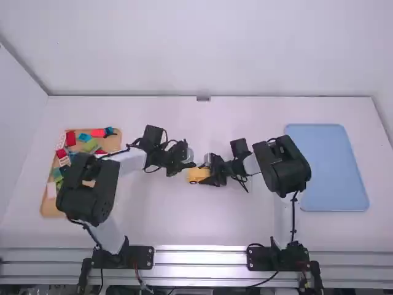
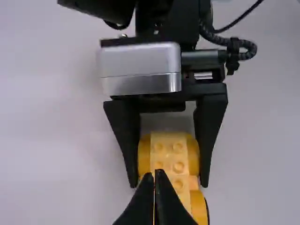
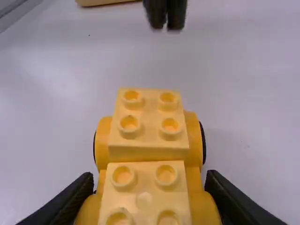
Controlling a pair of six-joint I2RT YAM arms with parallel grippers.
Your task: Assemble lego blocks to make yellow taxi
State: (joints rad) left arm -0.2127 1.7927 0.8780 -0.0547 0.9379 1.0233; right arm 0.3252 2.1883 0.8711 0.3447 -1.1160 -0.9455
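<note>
Yellow blocks [image 3: 144,200] between right fingers [image 3: 236,201]

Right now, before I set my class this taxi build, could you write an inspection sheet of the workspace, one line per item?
Surface: white table, smooth-looking
Job's things: yellow car, its studs bare on top; loose blocks in the tan tray at left
Clutter: nothing seen among the job's things; blue tray at far right
Grippers: right gripper holds the car by its sides; left gripper shut, above the car
Cables: black cable along the right arm
Surroundings: plain white wall
</note>
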